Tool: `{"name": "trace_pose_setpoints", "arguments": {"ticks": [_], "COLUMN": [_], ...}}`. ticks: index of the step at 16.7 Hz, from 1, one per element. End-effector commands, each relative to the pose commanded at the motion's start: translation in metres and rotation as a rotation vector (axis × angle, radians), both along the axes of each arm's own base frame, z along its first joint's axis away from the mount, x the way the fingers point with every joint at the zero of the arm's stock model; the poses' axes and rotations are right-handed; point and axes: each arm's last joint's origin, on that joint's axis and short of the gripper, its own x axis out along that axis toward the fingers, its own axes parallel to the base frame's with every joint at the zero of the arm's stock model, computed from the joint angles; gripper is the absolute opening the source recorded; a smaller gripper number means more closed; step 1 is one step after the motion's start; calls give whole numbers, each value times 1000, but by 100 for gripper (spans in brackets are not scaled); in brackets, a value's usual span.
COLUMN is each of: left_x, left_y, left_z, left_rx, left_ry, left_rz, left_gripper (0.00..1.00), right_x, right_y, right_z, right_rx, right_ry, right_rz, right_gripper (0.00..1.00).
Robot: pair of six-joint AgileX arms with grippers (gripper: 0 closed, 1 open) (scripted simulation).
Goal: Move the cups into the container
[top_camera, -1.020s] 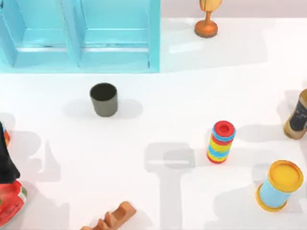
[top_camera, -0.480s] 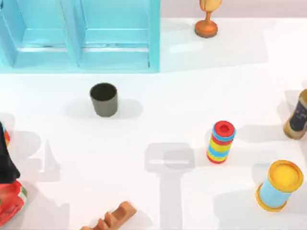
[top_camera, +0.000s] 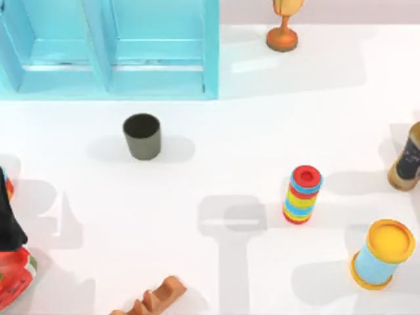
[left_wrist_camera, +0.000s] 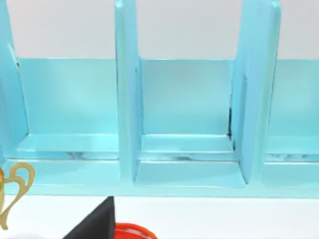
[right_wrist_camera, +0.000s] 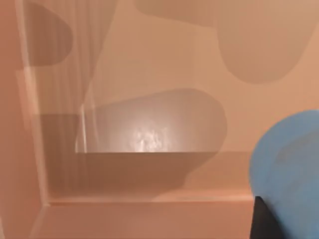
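Olive-grey cup stands upright just near of the light-blue container; whether either gripper is spread or pinched, I cannot tell.

A dark olive-grey tapered plastic cup stands upright left of the frame's centre on the white table. Behind it, at upper left, sits a light-blue compartmented container. A striped multicoloured ring stack stands right of centre, with a yellow-topped light-blue cylinder at lower right. An orange trophy base sits at the top edge.
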Motion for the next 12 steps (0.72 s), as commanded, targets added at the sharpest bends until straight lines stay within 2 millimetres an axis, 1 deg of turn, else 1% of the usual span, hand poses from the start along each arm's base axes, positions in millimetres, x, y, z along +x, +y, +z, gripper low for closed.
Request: {"name": "trace_pose_setpoints", "arguments": {"ticks": [2, 12], "left_x": [0, 0], "left_y": [0, 0], "left_z": [0, 0], "left_rx": [0, 0], "left_ry": [0, 0], "left_rz": [0, 0], "left_gripper": [100, 100], "right_x": [0, 0], "right_y": [0, 0], "right_z": [0, 0], "right_rx": [0, 0], "right_ry": [0, 0], "right_rz": [0, 0], "right_gripper": [0, 75]}}
